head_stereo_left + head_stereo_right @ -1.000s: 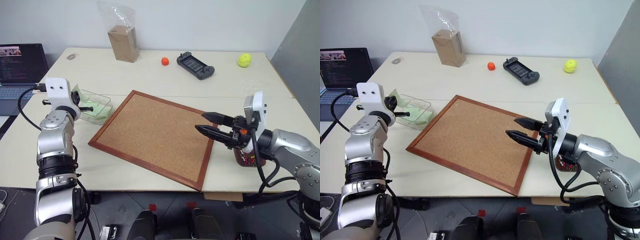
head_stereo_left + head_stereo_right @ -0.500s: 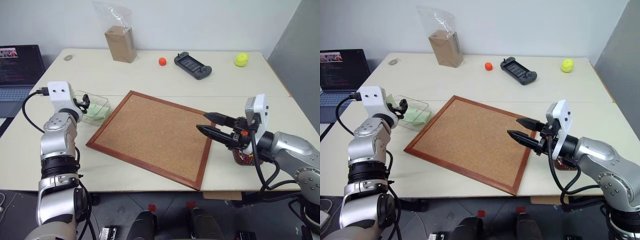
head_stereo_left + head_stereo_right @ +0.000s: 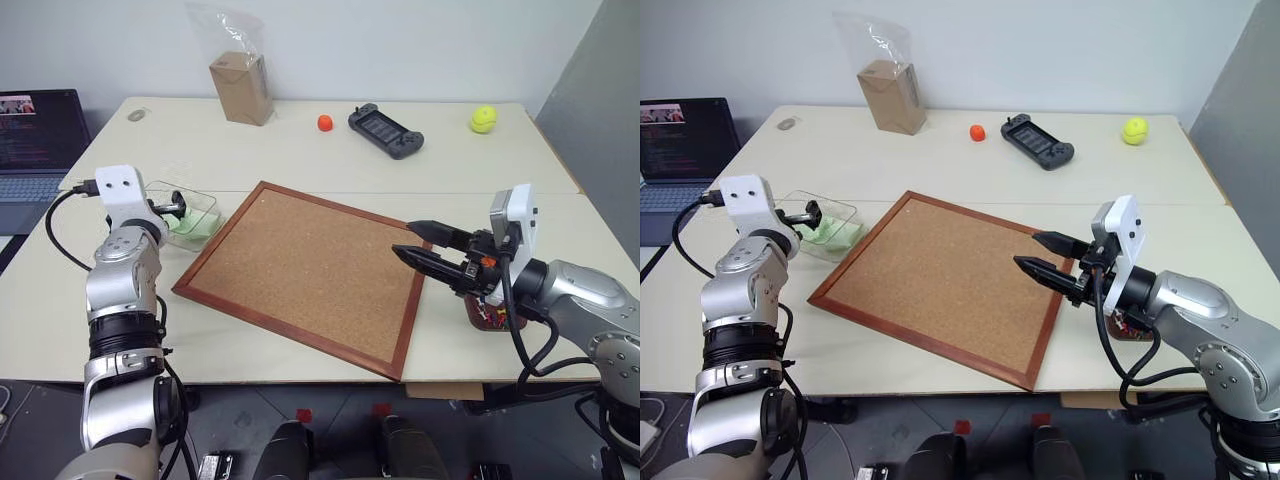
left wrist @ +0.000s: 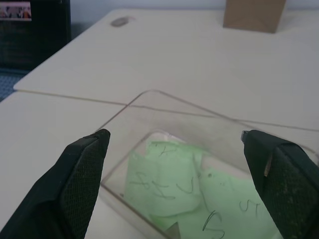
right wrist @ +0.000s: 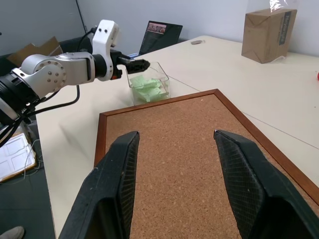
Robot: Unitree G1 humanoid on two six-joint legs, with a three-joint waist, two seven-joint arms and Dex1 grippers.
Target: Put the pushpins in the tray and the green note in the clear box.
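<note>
The cream table (image 3: 300, 150) carries everything, and the biggest thing on it is the wood-framed corkboard (image 3: 305, 265), lying flat and turned at an angle near the middle, its cork face bare. At about eleven o'clock from the board, far back on the table, stands a brown carton (image 3: 241, 87) in a clear plastic bag; at one o'clock lies a black handheld game controller (image 3: 385, 130), with a small orange ball (image 3: 325, 122) just to its nine o'clock and a yellow-green ball (image 3: 483, 119) well off at its three o'clock. A laptop (image 3: 35, 140) sits off the table's far left corner. Just beside the board's left corner, at nine o'clock, sits the clear box (image 3: 190, 215), and the green note (image 4: 199, 191) lies inside it with other green paper, faint pen marks on top. The left gripper (image 4: 177, 174) hovers level over the box's near rim with its two black fingers spread wide apart, nothing between them. The right gripper (image 3: 420, 245) hangs level above the board's right corner, at three o'clock, pointing across the cork toward the box, its fingers partly apart and empty. Just behind it, at the board's four o'clock, the dark reddish-brown tray (image 3: 488, 318) is mostly hidden by that arm; small red and yellow pushpins (image 3: 490, 316) show inside it.
</note>
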